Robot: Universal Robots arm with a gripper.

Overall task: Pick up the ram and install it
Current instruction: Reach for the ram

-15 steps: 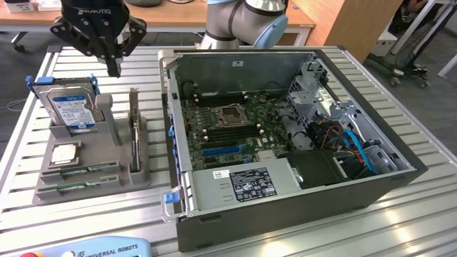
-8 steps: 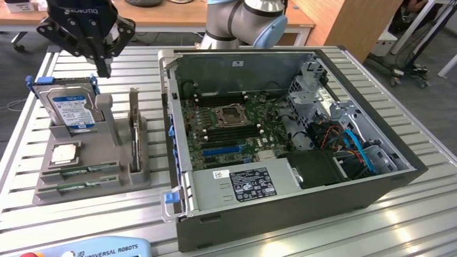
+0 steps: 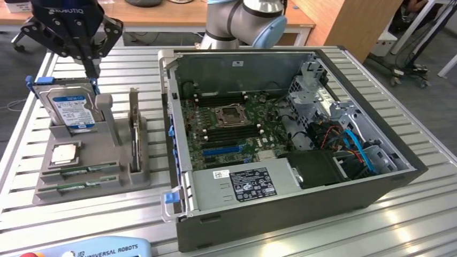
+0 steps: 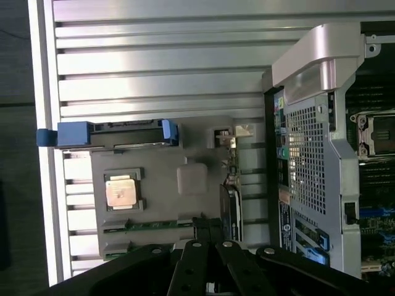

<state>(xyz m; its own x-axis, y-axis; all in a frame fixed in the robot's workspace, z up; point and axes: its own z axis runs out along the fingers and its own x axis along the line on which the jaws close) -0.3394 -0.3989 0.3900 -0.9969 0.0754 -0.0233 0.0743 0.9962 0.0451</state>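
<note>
Two ram sticks lie flat in slots at the front of the grey holder: one ram stick and a second just in front of it. In the wrist view their green edges show as a ram strip and another. My black gripper hangs above the holder's middle, to the front and right of the upright hard drive, well clear of the ram. Its fingertips are pressed together with nothing between them.
The holder also carries a square silver processor and an upright card. The open computer case fills the exterior view's right, with its motherboard exposed. A teach pendant lies at the table's front edge.
</note>
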